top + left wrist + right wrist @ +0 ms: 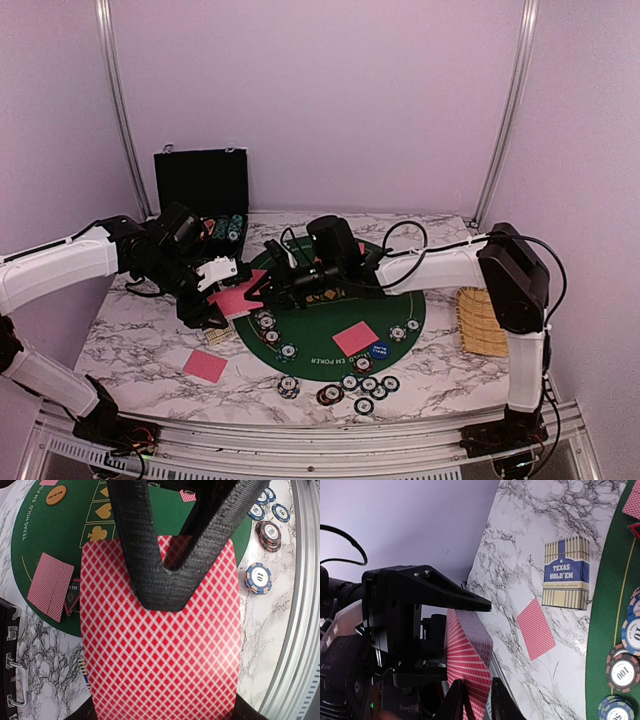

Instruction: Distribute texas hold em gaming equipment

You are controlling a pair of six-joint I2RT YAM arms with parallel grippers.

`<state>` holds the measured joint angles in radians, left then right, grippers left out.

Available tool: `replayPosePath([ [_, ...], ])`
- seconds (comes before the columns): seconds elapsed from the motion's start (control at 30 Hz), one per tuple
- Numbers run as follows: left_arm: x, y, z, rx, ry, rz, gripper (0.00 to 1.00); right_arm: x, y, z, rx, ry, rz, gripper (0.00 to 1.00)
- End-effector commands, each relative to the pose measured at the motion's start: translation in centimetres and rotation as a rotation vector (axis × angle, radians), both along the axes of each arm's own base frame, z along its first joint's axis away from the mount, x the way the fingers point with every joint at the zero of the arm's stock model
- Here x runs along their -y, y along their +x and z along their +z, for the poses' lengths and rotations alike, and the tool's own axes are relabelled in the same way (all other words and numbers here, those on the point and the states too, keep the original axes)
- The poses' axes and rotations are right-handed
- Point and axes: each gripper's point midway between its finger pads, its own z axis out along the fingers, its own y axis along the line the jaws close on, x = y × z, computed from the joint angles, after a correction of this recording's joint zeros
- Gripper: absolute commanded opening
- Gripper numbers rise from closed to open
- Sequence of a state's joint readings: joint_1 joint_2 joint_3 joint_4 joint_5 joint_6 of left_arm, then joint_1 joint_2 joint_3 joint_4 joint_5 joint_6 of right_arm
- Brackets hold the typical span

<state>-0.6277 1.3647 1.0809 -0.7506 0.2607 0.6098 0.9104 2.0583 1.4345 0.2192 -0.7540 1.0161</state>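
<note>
Red-backed card [160,670] fills the left wrist view, clamped in the left gripper [218,303] over the table [130,340]. The right gripper [162,592] is at the card, fingers nearly together; I cannot tell whether it grips the card. Poker chips [368,385] cluster at the green mat's [330,330] near edge.

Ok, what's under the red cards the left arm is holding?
Around the red cards I see green mat, marble table and a chip off to one side. Whatever lies directly beneath them is covered by the cards themselves.
</note>
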Motion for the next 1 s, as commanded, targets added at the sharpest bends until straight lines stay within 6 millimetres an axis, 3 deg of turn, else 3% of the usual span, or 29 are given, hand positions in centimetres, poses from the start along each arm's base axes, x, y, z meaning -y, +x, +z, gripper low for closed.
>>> replayPosePath([
  [0.0,0.3,-0.2,0.4,-0.003,-0.017,-0.006,0.00,1.0,0.5,1.9,0.032,0.003,-0.020,0.15],
  [0.37,0.3,-0.1,0.3,-0.005,-0.015,-0.004,0.00,2.7,1.5,2.6,0.049,-0.015,-0.044,0.00],
  [0.67,0.3,-0.2,0.2,-0.008,-0.015,-0.003,0.00,5.5,3.4,3.3,0.035,0.004,-0.095,0.00],
  [0.83,0.3,-0.1,0.2,-0.008,-0.015,-0.003,0.00,7.8,5.8,4.3,0.052,0.013,-0.150,0.00],
  [0.97,0.3,-0.1,0.0,-0.013,-0.009,-0.002,0.00,11.4,9.9,4.4,0.072,0.000,-0.244,0.00],
])
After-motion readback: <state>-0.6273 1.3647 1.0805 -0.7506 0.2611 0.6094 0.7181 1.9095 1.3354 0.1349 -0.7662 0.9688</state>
